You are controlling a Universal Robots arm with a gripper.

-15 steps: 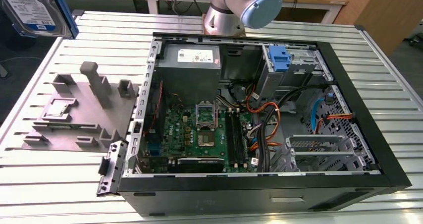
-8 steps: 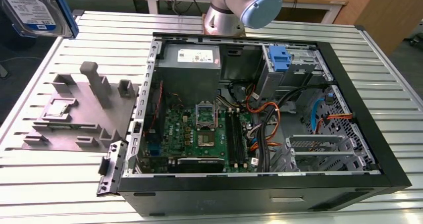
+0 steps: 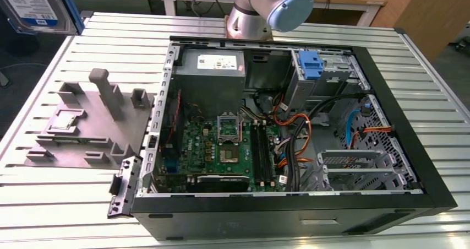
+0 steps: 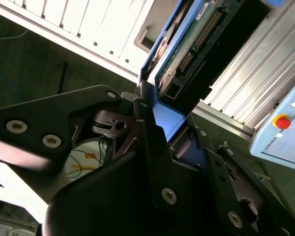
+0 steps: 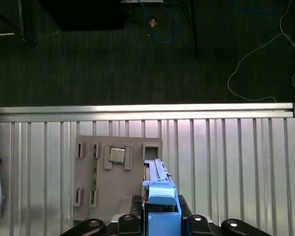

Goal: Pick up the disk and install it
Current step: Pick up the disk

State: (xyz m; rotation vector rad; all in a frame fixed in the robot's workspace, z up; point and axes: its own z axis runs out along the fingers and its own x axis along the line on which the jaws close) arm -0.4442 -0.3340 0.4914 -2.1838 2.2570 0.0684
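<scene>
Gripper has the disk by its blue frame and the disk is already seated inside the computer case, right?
No. The gripper holds the disk by its blue frame, but the disk is not in the computer case: the exterior view shows it held aloft at the exterior view's left, clear of the case.

Overhead light fills the exterior view brightly and evenly. The slatted table [image 3: 66, 205] carries a soft sheen, and the open computer case [image 3: 294, 221] holds mild shadow along its inner walls. In the second wrist view the table slats [image 4: 88, 24] burn out to white glare; the gripper [image 4: 162, 115] is a dark, backlit mass and the disk [image 4: 187, 49] sits in shade. In the first wrist view the table [image 5: 226, 162] shines in pale streaks and the floor [image 5: 137, 59] is dim.
</scene>
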